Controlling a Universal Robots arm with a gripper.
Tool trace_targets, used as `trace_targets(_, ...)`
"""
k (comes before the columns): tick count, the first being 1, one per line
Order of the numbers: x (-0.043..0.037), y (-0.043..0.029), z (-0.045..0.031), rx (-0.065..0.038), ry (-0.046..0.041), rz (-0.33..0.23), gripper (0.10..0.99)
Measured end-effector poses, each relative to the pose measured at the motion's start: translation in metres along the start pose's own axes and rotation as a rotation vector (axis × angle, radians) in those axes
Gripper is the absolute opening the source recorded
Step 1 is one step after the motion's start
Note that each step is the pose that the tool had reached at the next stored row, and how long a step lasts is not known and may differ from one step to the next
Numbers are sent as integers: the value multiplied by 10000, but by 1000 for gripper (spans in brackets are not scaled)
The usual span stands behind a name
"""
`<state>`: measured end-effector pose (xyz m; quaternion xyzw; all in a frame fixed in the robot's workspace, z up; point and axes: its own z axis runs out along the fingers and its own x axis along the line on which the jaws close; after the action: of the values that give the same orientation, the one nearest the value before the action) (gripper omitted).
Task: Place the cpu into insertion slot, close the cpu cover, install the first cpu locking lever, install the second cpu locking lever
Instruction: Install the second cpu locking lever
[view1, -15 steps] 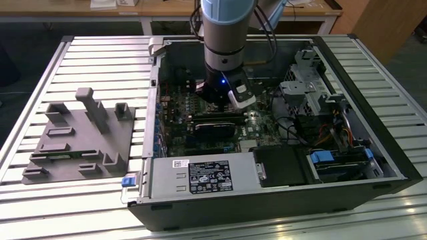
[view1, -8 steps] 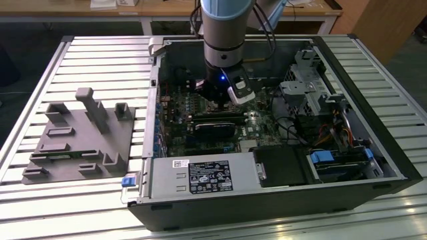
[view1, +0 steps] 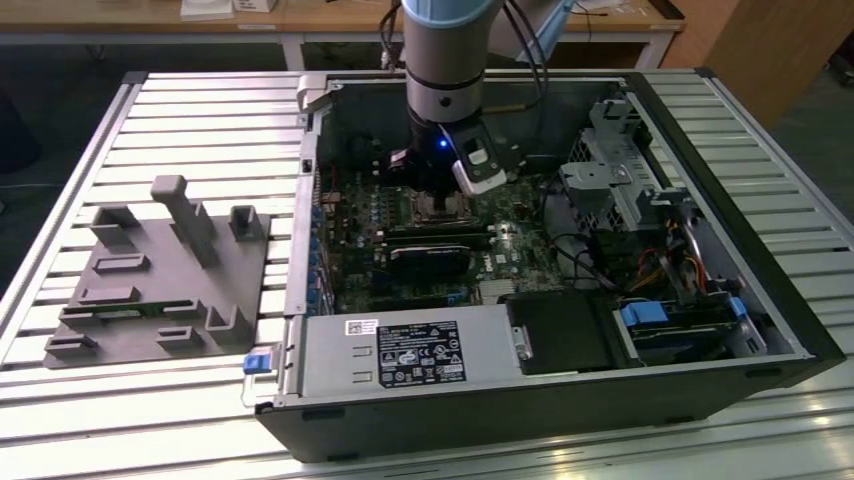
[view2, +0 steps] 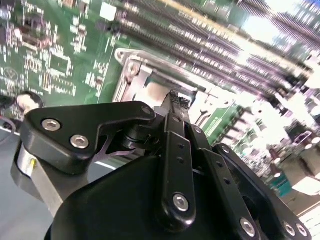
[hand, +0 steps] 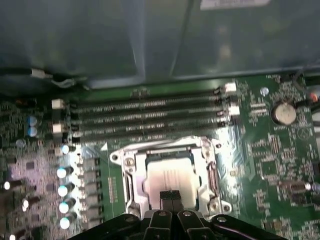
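You have one chip (hand: 169, 178) lying flat in one socket (hand: 131, 176), four memory slots (hand: 150, 119) beyond; the jaws are pressed together above it.

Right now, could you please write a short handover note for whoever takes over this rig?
Gripper: low over the socket inside the PC case, fingertips together at the cpu's near edge; nothing visibly held.
Cpu: lying in the socket, metal top showing, in the first wrist view.
Cover: its frame seems to lie down around the cpu; I cannot confirm it is fully shut.
Levers: cannot tell from these views whether either is latched.
Done: cpu placed. Left: check the cover, then both levers.
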<state>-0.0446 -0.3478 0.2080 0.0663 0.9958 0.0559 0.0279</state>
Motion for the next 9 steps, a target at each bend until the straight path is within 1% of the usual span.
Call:
trace_targets(5,9,87,10,1,1,-19,106)
trace_targets(9,-20,117,15,21,13,-23,106)
